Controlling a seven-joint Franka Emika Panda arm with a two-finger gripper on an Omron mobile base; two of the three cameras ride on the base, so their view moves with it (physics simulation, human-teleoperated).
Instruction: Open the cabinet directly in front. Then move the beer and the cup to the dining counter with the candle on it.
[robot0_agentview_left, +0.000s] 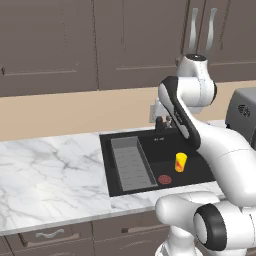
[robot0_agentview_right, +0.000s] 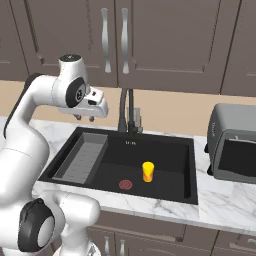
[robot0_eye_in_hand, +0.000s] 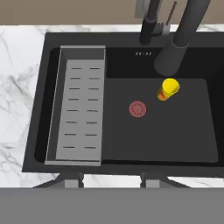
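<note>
Cabinet (robot0_agentview_right: 150, 40) overhead: doors shut, silver bar handles (robot0_agentview_right: 114, 40) side by side. Cup (robot0_agentview_right: 147, 171) upright on floor of black sink (robot0_agentview_right: 165, 192), beside red drain (robot0_agentview_right: 126, 185), below dark faucet (robot0_agentview_right: 127, 112). Grey slotted tray (robot0_eye_in_hand: 81, 105) in sink's left part. Gripper (robot0_agentview_right: 85, 118) high above sink's left side, pointing down, fingers (robot0_eye_in_hand: 74, 179) parted, nothing between them. Toaster oven (robot0_agentview_right: 232, 145) on marble counter (robot0_agentview_left: 50, 180) right of sink. Small pale marks on sink's back wall, too small to read; no legible writing elsewhere.
</note>
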